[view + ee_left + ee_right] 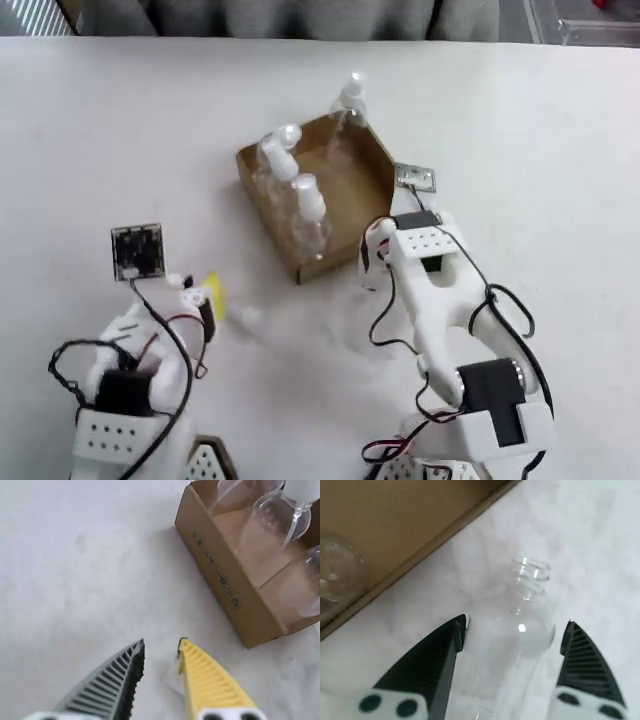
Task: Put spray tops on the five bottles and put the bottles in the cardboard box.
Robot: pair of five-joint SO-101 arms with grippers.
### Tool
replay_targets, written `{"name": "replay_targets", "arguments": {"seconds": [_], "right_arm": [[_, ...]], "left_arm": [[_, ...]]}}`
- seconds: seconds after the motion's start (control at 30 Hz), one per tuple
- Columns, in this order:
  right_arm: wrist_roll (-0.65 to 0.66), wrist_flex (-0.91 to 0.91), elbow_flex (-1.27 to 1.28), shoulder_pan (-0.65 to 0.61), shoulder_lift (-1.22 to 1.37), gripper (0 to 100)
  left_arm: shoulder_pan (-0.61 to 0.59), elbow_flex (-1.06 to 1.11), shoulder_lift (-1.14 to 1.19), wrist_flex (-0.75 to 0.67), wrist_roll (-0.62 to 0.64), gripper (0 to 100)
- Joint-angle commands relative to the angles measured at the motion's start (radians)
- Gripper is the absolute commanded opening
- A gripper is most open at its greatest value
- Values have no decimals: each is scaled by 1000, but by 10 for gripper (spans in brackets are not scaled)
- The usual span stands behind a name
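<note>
High view: the cardboard box [365,185] on the desk [520,120] holds seemingly four topped bottles [308,205]. Left wrist view: left tool [161,652] apart, near the box. Right wrist view: right tool [515,630] apart around an uncapped bottle [527,615] beside the box.

I read a white table [520,150] with a faintly mottled surface across all three views. Beyond its far edge I note grey, folded material [300,15]. A clear plastic container [590,25] is at the far right corner.
</note>
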Motion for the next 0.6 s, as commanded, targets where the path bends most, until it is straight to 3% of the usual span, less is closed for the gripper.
{"name": "replay_targets", "arguments": {"seconds": [0.0, 0.2, 0.37, 0.57], "right_arm": [[-12, -10, -6, 10, -7, 265], [-15, 76, -34, 33, -67, 265], [-14, 82, -18, 28, -70, 265], [-9, 84, -55, 28, 45, 255]], "left_arm": [[15, -144, 265, -52, -8, 128], [28, -173, 349, -52, -2, 128], [168, -153, 351, -60, 140, 129], [234, -75, 355, -143, 153, 129]]}}
